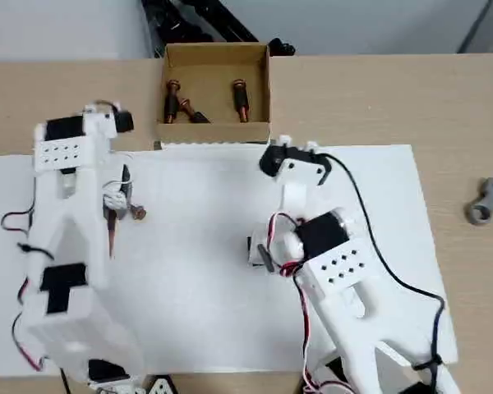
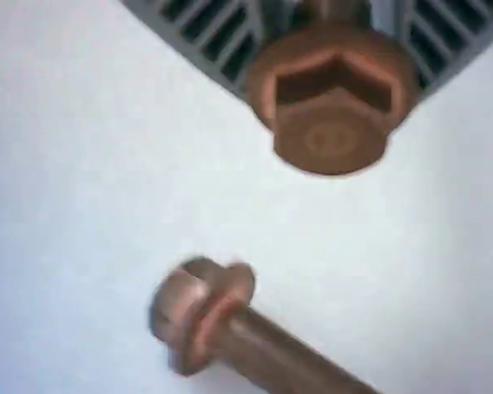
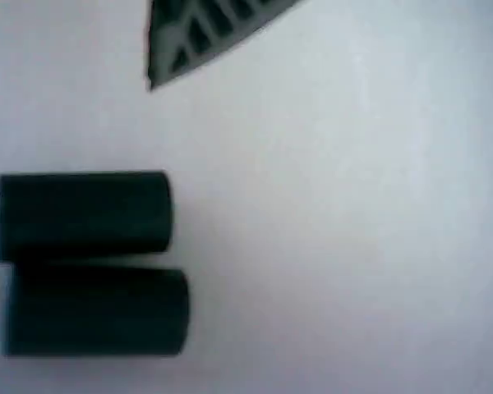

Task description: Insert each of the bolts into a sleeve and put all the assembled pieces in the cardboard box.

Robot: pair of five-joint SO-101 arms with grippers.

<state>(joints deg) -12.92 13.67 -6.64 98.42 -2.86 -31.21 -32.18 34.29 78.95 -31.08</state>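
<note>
My left gripper (image 1: pixel 115 215) hangs over the left part of the white sheet (image 1: pixel 197 287), shut on a copper bolt (image 2: pixel 329 107) whose hex head sits between the ribbed grey fingers (image 2: pixel 205 33). A second bolt (image 2: pixel 205 316) lies on the sheet just beside it (image 1: pixel 136 213). Near the middle of the sheet my right gripper (image 1: pixel 261 253) stands open, one fingertip (image 3: pixel 197 41) close to two black sleeves (image 3: pixel 82 213) (image 3: pixel 94 312) lying side by side. The cardboard box (image 1: pixel 216 51) at the back holds three assembled pieces (image 1: pixel 241 100).
A grey plastic part (image 1: pixel 485 201) lies on the bare wooden table at the right. Red and black cables (image 1: pixel 370 238) trail from both arms. Open white sheet lies between the two arms.
</note>
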